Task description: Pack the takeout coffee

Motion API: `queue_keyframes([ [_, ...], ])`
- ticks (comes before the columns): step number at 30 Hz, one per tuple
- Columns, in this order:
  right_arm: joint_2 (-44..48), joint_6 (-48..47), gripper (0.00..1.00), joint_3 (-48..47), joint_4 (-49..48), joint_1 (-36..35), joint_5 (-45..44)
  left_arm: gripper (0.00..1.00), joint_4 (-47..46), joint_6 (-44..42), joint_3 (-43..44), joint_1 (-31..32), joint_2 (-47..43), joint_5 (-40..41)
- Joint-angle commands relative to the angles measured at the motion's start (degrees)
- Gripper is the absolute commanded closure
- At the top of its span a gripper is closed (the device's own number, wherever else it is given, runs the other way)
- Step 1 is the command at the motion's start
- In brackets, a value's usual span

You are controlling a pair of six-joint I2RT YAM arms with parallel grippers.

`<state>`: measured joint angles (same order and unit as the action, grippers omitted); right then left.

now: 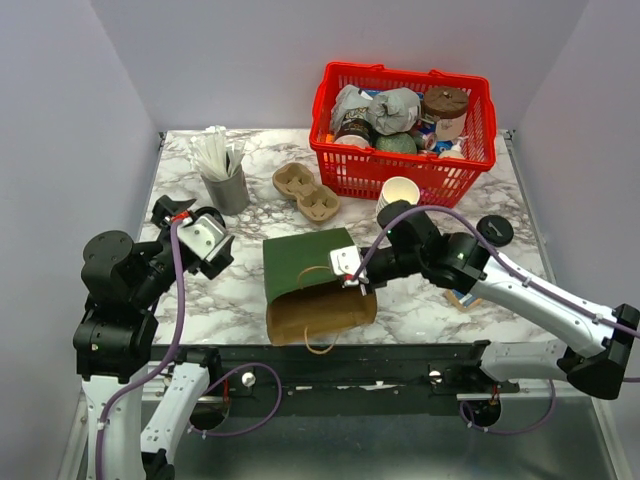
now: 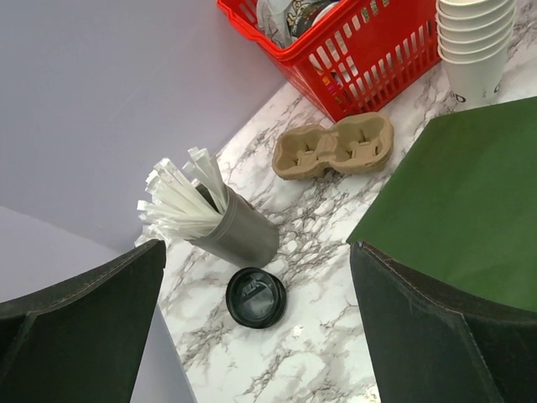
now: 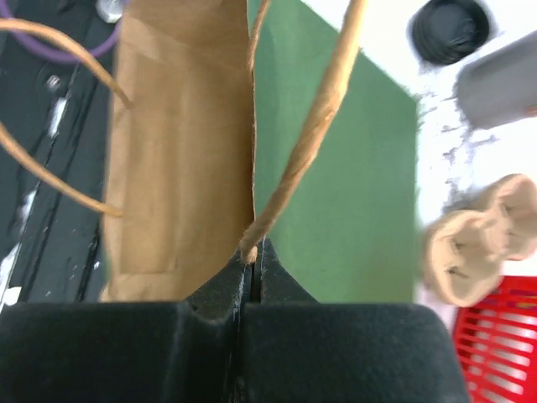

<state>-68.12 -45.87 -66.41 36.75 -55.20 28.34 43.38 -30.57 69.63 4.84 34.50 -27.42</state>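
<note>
Lying on its side mid-worktop (image 1: 235, 300), the green paper bag (image 1: 300, 262) has its brown-lined mouth turned toward the near edge, one twine handle (image 3: 310, 134) looping loose. It looks light and thin. The walls should buckle or crease under any push, and the limp handles give little control, so the doubled rim at a handle root seems the soundest place to grip. The right tool (image 3: 252, 252) is there now, pinched together on the mouth edge where the twine meets the paper. Its arm stretches low and leftward across the worktop, with the wrist lined up along the bag. The left tool (image 1: 195, 232) hangs back at the left side, jaws wide apart and empty, above a black lid (image 2: 256, 296). The cup carrier (image 1: 305, 192) and paper cups (image 1: 399, 195) wait beyond the bag.
</note>
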Motion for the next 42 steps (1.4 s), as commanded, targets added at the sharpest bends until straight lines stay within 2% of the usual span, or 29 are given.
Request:
queue_keyframes([
  [1,-2.0,2.5,0.99,-10.7,3.6,-0.5,1.4,0.02,-0.2,2.5,1.3,-0.4,0.7,-1.4],
  [4,-6.4,3.1,0.99,-18.8,11.3,-0.4,3.4,0.02,0.6,2.8,2.7,-0.4,2.3,-4.8],
  [8,-11.5,2.5,0.99,-21.6,15.4,-0.2,2.4,0.02,2.8,3.5,3.6,-0.3,4.1,-9.8],
  [10,-14.1,2.4,0.7,-21.2,15.2,0.8,1.9,0.02,3.8,3.8,3.7,-0.3,5.3,-13.1],
  [11,-14.9,3.6,0.6,-21.4,15.0,1.1,1.6,0.02,4.5,4.2,3.6,-0.3,5.7,-14.1],
  [12,-15.8,4.2,0.54,-22.0,14.9,1.9,1.7,0.02,4.9,4.7,3.5,-0.3,6.1,-15.2],
  [14,-17.4,5.5,0.48,-23.8,15.5,2.7,2.3,0.02,6.1,4.9,3.3,-0.4,7.2,-18.0],
  [17,-16.8,6.0,0.27,-26.1,15.4,3.8,1.5,0.02,9.3,4.1,3.4,-0.4,9.2,-22.7],
  [19,-15.8,6.2,0.01,-27.8,16.2,4.7,0.9,0.02,11.8,2.8,4.5,-0.4,11.5,-25.9],
  [23,-10.9,8.4,0.0,-30.4,18.7,7.8,2.9,0.02,13.5,5.2,3.9,-0.1,14.2,-34.8],
  [26,-7.7,9.8,0.0,-29.2,19.6,10.7,3.7,0.02,14.4,7.3,3.9,1.2,15.6,-37.3],
  [29,-4.9,14.2,0.0,-26.9,19.5,15.3,2.9,0.02,19.3,4.6,5.2,4.7,17.5,-36.8],
  [31,-4.5,17.1,0.0,-26.1,19.9,22.5,3.9,0.04,18.8,5.4,4.3,6.6,18.1,-33.0],
  [36,-4.7,20.7,0.0,-23.5,21.1,41.7,8.1,0.04,20.0,2.9,3.1,9.9,18.0,-31.5],
  [42,-3.8,17.8,0.02,-17.3,20.1,54.9,6.9,0.08,20.2,0.2,1.0,12.8,18.1,-26.5],
])
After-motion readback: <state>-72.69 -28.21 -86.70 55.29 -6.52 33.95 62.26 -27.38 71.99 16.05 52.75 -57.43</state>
